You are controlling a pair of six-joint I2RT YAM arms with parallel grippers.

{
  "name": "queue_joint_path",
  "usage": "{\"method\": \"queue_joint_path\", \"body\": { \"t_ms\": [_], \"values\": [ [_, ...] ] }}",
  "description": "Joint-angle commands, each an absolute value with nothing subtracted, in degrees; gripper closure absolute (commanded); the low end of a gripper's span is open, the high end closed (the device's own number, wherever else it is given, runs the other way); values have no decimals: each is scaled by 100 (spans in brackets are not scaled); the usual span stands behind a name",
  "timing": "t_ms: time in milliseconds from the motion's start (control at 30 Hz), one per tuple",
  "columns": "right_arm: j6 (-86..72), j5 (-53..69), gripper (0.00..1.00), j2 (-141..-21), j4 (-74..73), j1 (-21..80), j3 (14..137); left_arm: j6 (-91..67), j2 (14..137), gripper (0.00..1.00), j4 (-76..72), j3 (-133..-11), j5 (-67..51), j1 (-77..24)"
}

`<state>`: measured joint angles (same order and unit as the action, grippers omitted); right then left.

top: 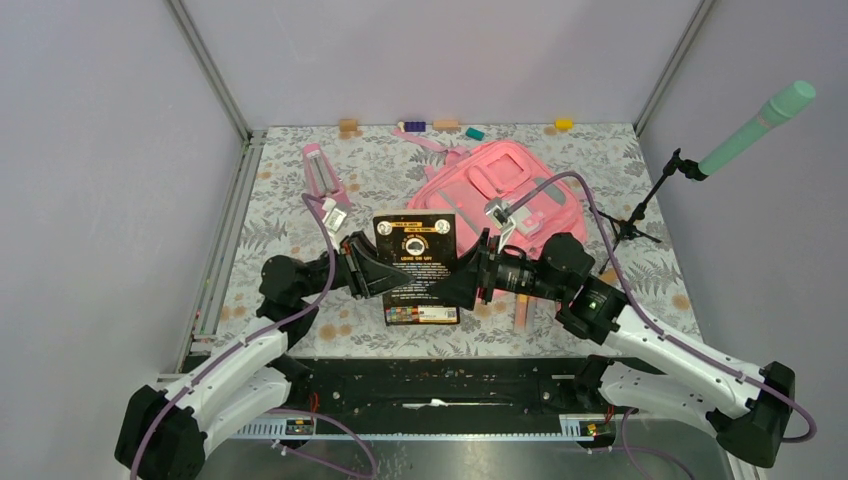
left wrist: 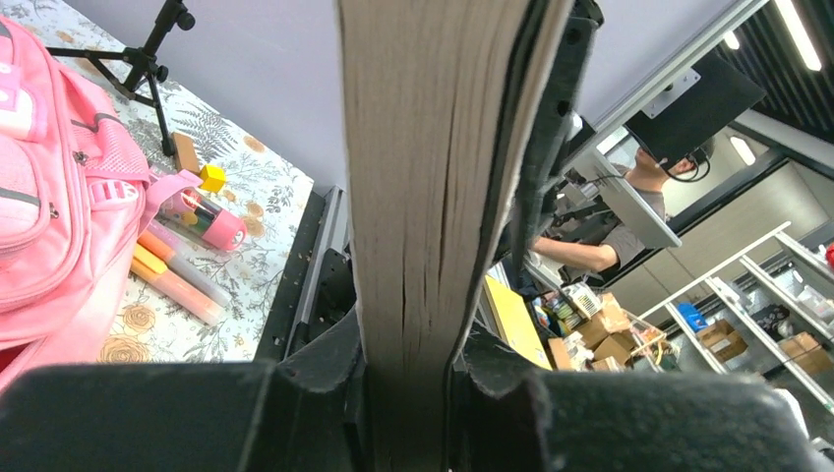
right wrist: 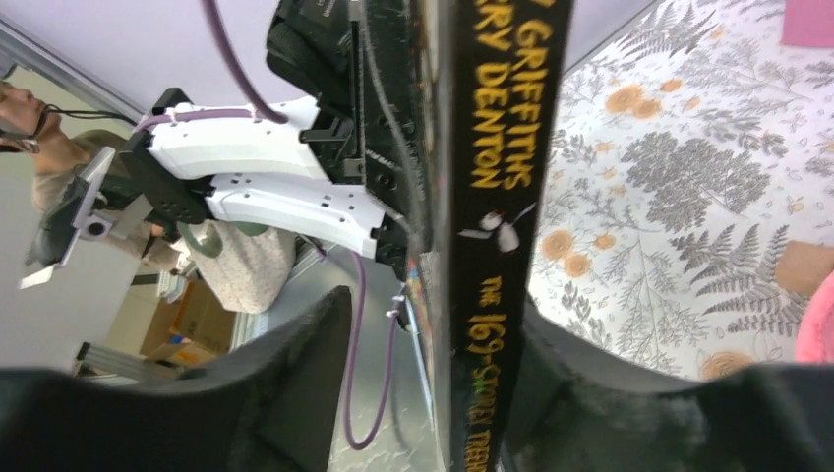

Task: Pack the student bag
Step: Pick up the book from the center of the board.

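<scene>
A black book [top: 415,265] with gold lettering hangs tilted above the table between my two arms. My left gripper [top: 383,273] is shut on its page edge [left wrist: 433,197], both jaws pressed against the block of pages. My right gripper [top: 466,281] straddles the spine [right wrist: 502,197] and stands open: one jaw lies against the spine, the other is well off the cover. The pink student bag [top: 500,185] lies flat behind the book at the centre right, front pockets up. It also shows at the left wrist view's left edge [left wrist: 39,197].
A pink triangular stand [top: 322,170] lies at the back left. Small blocks [top: 412,125] line the far edge. A black tripod [top: 640,215] with a teal microphone [top: 757,128] stands at the right. Markers [left wrist: 177,275] and a yellow cube [left wrist: 211,177] lie beside the bag.
</scene>
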<state>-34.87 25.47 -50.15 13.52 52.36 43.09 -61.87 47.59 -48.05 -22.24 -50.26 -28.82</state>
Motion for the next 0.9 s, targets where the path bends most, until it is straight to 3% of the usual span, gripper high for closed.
{"method": "queue_joint_path", "body": {
  "t_ms": [0, 133, 233, 267, 300, 433, 500, 600, 867],
  "values": [
    [-3801, 2574, 51, -5125, 2167, 5326, 4316, -5893, 4809, 100, -4962, -2620, -4824, -2909],
    [-3659, 2476, 56, -5278, 2298, 5326, 4307, -5674, 5170, 100, -4924, -2766, -5011, -2909],
    [-3477, 2148, 88, -5283, 2108, 5326, 4357, -5539, 5486, 100, -4922, -2922, -5234, -2909],
    [-3394, 1874, 96, -5194, 1928, 5326, 4338, -5356, 5546, 96, -4688, -3075, -5316, -2909],
    [-3305, 1435, 100, -5094, 1688, 5326, 4337, -5097, 5568, 87, -4304, -3224, -5340, -2909],
    [-2712, -12, 100, -4618, 299, 5299, 4506, -3167, 5445, 28, -1571, -4066, -4800, -2909],
    [-2330, -400, 100, -4454, -300, 5233, 4667, -2369, 5398, 12, -503, -4423, -4352, -2909],
    [-2124, -794, 100, -4322, -1074, 4953, 4886, -1449, 5457, 4, 547, -4809, -3736, -2922],
    [-2224, -548, 100, -4233, -1788, 3521, 4882, 367, 6132, 3, 1158, -4926, -1784, -3535]
  ]
}}
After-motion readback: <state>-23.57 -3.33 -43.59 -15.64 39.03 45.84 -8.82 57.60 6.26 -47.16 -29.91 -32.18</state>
